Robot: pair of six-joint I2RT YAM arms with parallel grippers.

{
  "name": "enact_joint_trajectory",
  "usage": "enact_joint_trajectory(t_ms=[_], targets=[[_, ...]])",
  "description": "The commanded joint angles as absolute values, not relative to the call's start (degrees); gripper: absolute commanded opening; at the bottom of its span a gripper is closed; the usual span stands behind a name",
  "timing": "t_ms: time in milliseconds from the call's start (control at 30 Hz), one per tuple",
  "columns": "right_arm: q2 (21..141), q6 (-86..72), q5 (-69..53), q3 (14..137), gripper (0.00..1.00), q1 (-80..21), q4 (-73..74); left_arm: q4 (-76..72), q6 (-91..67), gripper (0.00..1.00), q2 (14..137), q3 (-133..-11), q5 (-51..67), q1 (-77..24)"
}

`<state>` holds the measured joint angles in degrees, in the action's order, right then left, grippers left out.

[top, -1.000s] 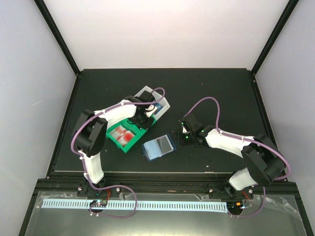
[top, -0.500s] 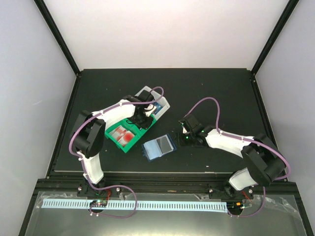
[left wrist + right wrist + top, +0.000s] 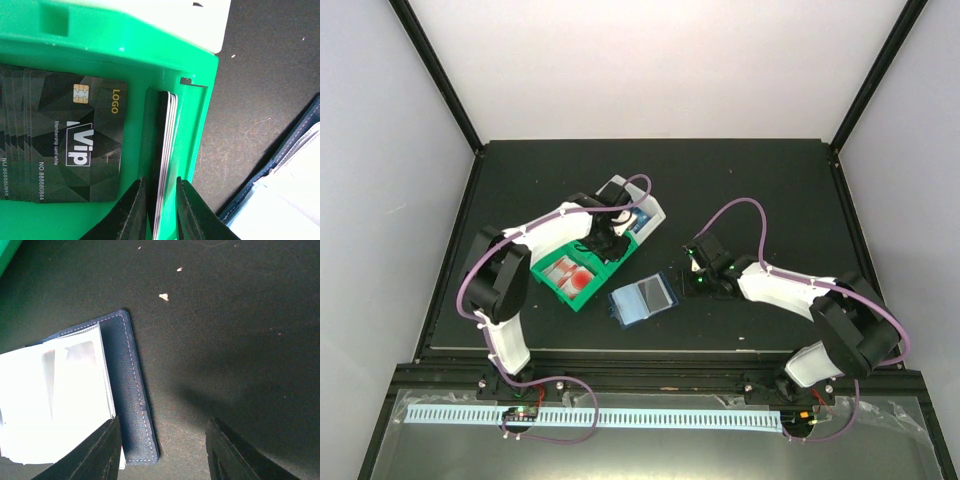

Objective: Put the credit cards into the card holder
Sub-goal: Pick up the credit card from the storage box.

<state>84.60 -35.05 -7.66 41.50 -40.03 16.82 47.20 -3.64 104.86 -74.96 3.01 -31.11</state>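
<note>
Well, credit cards [image 3: 162, 150] standing on edge in the green bin [image 3: 125, 45]

A thin stack of them stands on its long edge in a narrow slot along one side of the bin, pale edges turned up toward the wrist camera. The left end effector [image 3: 161, 212] straddles the near end of that stack, one finger on each side. The fingers are still far enough apart that I can see a gap beside the stack, so it is not clenched on the cards. Just beside the slot, in the bin's wider compartment, black cards [image 3: 75, 145] lie flat and slightly fanned. The top one shows a gold chip, "LOGO" and "Vip". Seen from above, the end of the bin nearer the arms holds red-and-white cards [image 3: 570, 276]. A white bin [image 3: 205, 22] sits right against the green one on its far side.

The card holder [image 3: 642, 297] lies open on the tabletop [image 3: 750, 180], near the green bin but apart from it, on the side toward the right arm. Its clear sleeves [image 3: 55, 390] face up over the dark blue cover. The right end effector [image 3: 165, 455] hangs at the holder's edge nearest the right arm, released, its fingers spread wide with only cover and bare tabletop showing between them. One finger is over the corner of the sleeves and the other over open tabletop; whether either touches down I cannot tell
</note>
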Motion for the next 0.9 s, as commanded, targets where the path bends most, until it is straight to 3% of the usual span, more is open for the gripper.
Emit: enact_joint_trajectory(t_ms=[0,167,533,867], targets=[[84.4,-35.9,-7.2,40.8,0.49,-39.7,15.8,48.6,-4.0,0.17,101.8,-75.4,4.5,-31.0],[84.4,-35.9,-7.2,40.7,0.49,-39.7,15.9,48.7,-3.9,0.17,101.6,-75.2,4.6,-31.0],[84.5,-36.0,-7.2,41.0,0.49,-39.7,15.9,49.0,-3.9,0.03,101.1,-75.1,5.0,-31.0],[84.1,-35.9,-7.1,41.5,0.49,-39.7,16.3,49.7,-4.2,0.02,99.9,-75.1,4.6,-31.0]])
